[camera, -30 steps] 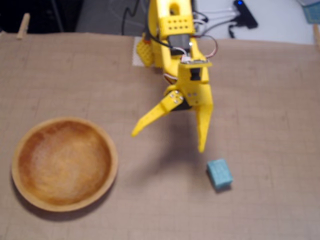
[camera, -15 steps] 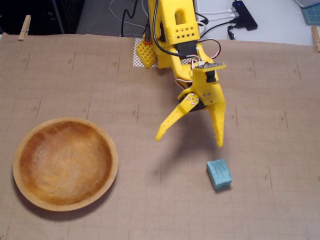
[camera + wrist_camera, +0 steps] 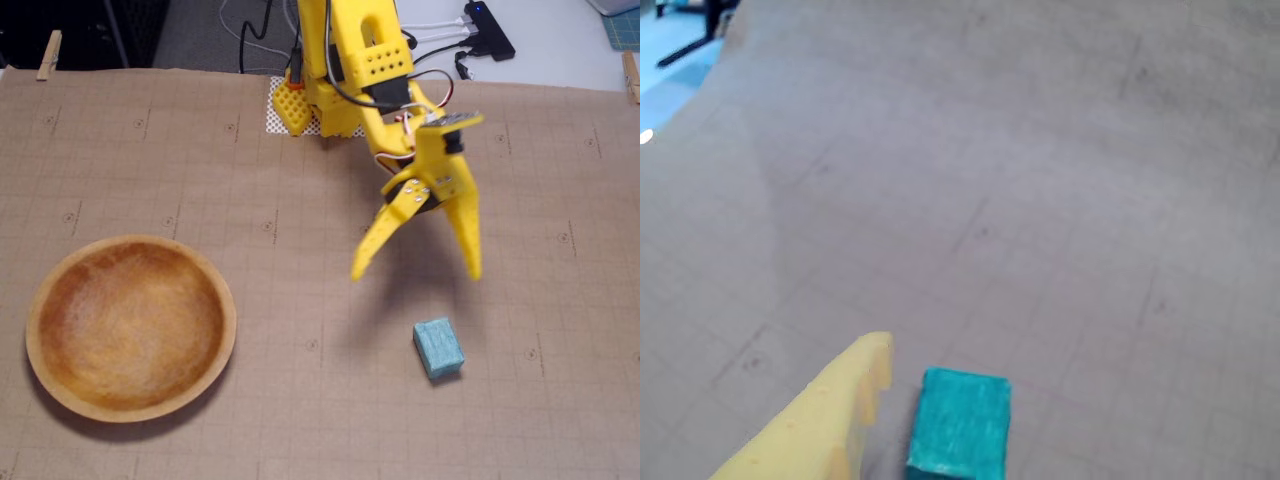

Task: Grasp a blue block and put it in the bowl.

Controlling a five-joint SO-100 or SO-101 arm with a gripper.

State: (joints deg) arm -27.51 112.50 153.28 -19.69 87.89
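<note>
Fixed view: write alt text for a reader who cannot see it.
A yellow robot arm's open gripper hangs above a small blue block lying on a brown gridded mat, not touching it. A large, empty wooden bowl sits far to the left on the mat.

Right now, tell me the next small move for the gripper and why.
Probably lower the open gripper toward the blue block while nudging it slightly nearer the camera. In the fixed view the fingers are spread wide and hang above and behind the block, not touching it. In the wrist view one yellow finger sits just left of the block. The wooden bowl is empty.
</note>
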